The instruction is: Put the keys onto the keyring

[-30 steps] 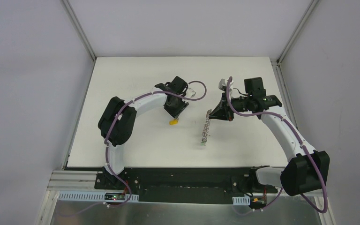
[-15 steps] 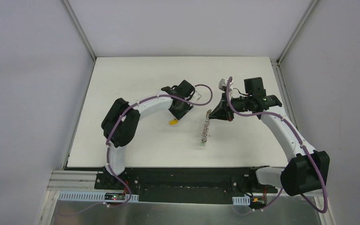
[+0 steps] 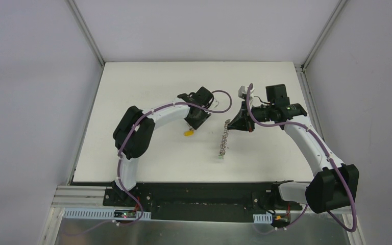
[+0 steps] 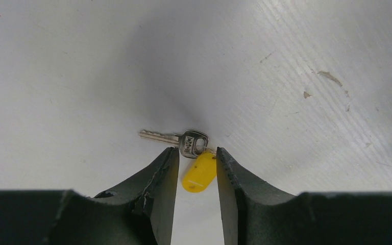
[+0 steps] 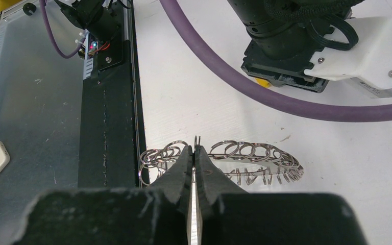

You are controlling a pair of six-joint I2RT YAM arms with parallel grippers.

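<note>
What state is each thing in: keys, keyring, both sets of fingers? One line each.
Yellow-tagged key: flat on the table, unattached.
Green key: too small to tell.
Keyring: on edge, pinched at its rim.
Left fingers: open, either side of the yellow tag.
Right fingers: shut on the keyring.

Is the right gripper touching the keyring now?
Touching. In the right wrist view the right gripper is shut, and a thin wire loop of the keyring is pinched between its fingertips.

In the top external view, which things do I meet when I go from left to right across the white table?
Left arm's elbow → yellow-tagged key → keyring → right arm's wrist.
</note>
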